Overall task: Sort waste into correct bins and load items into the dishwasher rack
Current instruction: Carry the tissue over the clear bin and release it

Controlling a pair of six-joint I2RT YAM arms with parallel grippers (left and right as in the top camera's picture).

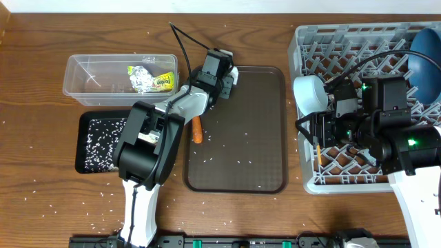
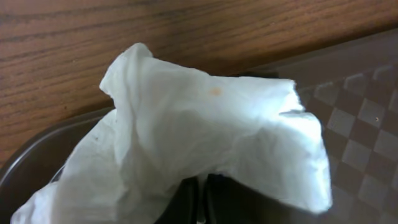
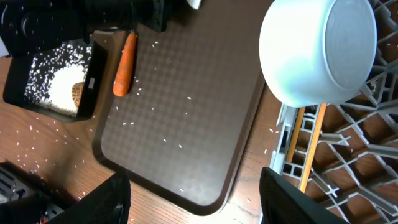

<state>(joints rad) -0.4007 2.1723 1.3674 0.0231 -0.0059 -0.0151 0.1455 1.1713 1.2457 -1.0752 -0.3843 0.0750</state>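
In the left wrist view a crumpled white tissue (image 2: 205, 130) fills most of the picture, and my left gripper (image 2: 202, 199) is shut on its lower edge. From overhead, that left gripper (image 1: 222, 71) sits over the far left corner of the brown serving tray (image 1: 241, 158). A small orange carrot (image 1: 198, 129) lies on the tray's left rim. My right gripper (image 3: 196, 186) stands open and holds nothing, above the gap between tray and dishwasher rack (image 1: 344, 31). In the rack are a white bowl (image 1: 310, 93), a dark-blue plate (image 1: 424, 62) and wooden chopsticks (image 3: 314, 140).
The clear tub (image 1: 83, 72) at the back left holds silver foil (image 1: 142, 79) and a yellow-green wrapper (image 1: 164, 81). In front of it the black tray (image 1: 81, 148) holds white rice (image 3: 59, 87) and a brown lump (image 3: 77, 94). Loose rice grains dot the table and serving tray.
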